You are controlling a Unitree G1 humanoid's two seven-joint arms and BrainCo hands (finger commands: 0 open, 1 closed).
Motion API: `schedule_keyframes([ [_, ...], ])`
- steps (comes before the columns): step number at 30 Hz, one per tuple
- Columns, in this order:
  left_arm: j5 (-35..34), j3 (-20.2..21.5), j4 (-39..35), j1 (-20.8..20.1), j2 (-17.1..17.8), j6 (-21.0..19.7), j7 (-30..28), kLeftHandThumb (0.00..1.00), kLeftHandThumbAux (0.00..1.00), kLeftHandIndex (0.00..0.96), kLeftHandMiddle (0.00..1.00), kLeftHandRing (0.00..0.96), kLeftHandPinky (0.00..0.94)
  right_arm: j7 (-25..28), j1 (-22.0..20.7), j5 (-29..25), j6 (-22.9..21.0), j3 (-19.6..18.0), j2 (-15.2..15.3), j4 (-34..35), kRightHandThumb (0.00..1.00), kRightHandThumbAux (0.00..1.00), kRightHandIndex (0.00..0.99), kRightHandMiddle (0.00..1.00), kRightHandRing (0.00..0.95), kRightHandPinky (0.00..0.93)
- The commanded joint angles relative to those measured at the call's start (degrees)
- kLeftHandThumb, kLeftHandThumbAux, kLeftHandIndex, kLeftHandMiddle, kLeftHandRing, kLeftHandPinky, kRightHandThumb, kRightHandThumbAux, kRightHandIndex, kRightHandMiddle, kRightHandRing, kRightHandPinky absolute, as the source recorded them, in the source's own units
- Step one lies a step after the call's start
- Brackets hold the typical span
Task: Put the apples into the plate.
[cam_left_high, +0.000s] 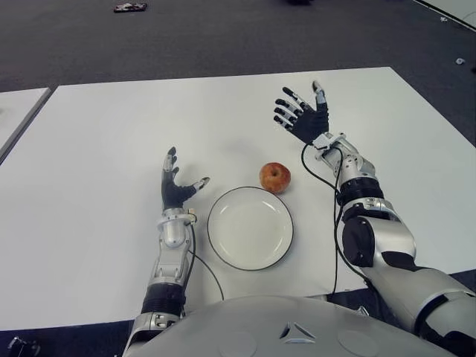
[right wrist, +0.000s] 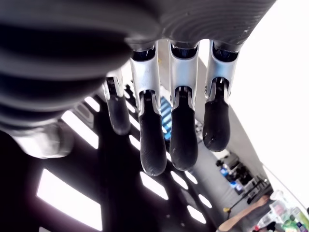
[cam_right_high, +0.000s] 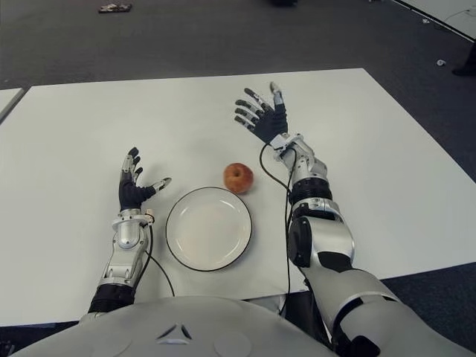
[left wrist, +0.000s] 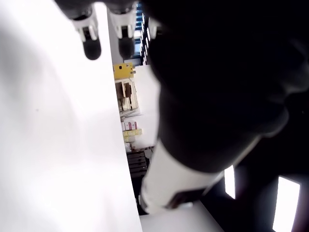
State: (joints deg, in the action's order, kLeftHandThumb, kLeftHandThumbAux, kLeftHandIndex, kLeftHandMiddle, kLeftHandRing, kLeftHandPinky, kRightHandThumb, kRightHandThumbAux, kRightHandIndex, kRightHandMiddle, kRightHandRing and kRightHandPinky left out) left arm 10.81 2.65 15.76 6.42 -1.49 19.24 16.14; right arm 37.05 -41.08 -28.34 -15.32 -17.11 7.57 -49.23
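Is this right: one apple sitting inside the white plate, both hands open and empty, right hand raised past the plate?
Not quite. The apple is not in the plate; it sits on the table just outside the rim, on the far right side, as the left eye view shows. The rest holds: left hand and right hand are open and empty.

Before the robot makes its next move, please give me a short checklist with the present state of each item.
1. Apple on the table, outside the plate: ok.
2. Plate holds nothing, ready to receive: ok.
3. Right hand open, holding nothing: ok.
4. Right hand already at the apple: not ok, it hovers beyond it.
5. Left hand open, left of the plate, away from the apple: ok.
6. Apple touching the plate rim: cannot tell.
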Motion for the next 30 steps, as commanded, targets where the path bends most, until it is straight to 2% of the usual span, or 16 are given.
schedule_keyframes([
  [1,0.25,0.01,0.04,0.02,0.11,-0.53,0.54,0.0,0.587,0.0,0.0,0.0,0.0,1.69,-0.92,2.24,2.61,1.5,0.22,-1.37,0.162,0.169,0.0,0.0,0.0,0.0],
  [6,0.29,-0.01,0.04,0.0,0.17,-0.67,0.47,0.0,0.586,0.0,0.0,0.0,0.0,3.31,-0.76,3.91,5.15,2.57,0.52,-1.77,0.146,0.158,0.0,0.0,0.0,0.0],
  [9,0.36,-0.07,-0.03,-0.03,0.24,-0.84,0.36,0.0,0.585,0.0,0.0,0.0,0.0,4.28,-0.26,6.35,8.83,4.34,0.96,-1.69,0.131,0.161,0.0,0.0,0.0,0.0],
  [12,0.32,-0.08,0.0,-0.11,0.29,-0.92,0.26,0.0,0.58,0.0,0.0,0.0,0.0,5.03,0.91,10.21,15.35,6.92,1.49,-1.31,0.103,0.183,0.0,0.0,0.0,0.0],
  [19,0.2,-0.07,-0.14,-0.02,0.3,-0.65,0.2,0.0,0.576,0.0,0.0,0.0,0.0,5.09,2.84,16.83,27.5,10.99,2.53,-1.31,0.042,0.272,0.0,0.0,0.0,0.0],
  [27,0.27,-0.11,-0.37,0.17,0.17,-0.93,0.32,0.005,0.584,0.0,0.0,0.0,0.0,-0.87,4.54,26.66,43.25,16.23,4.78,-1.66,0.04,0.321,0.0,0.0,0.0,0.0],
  [30,0.28,-0.09,-0.32,0.15,0.15,-0.94,0.38,0.008,0.587,0.0,0.0,0.0,0.0,-2.51,4.77,28.57,46.09,17.25,5.22,-2.08,0.043,0.32,0.0,0.0,0.0,0.0],
])
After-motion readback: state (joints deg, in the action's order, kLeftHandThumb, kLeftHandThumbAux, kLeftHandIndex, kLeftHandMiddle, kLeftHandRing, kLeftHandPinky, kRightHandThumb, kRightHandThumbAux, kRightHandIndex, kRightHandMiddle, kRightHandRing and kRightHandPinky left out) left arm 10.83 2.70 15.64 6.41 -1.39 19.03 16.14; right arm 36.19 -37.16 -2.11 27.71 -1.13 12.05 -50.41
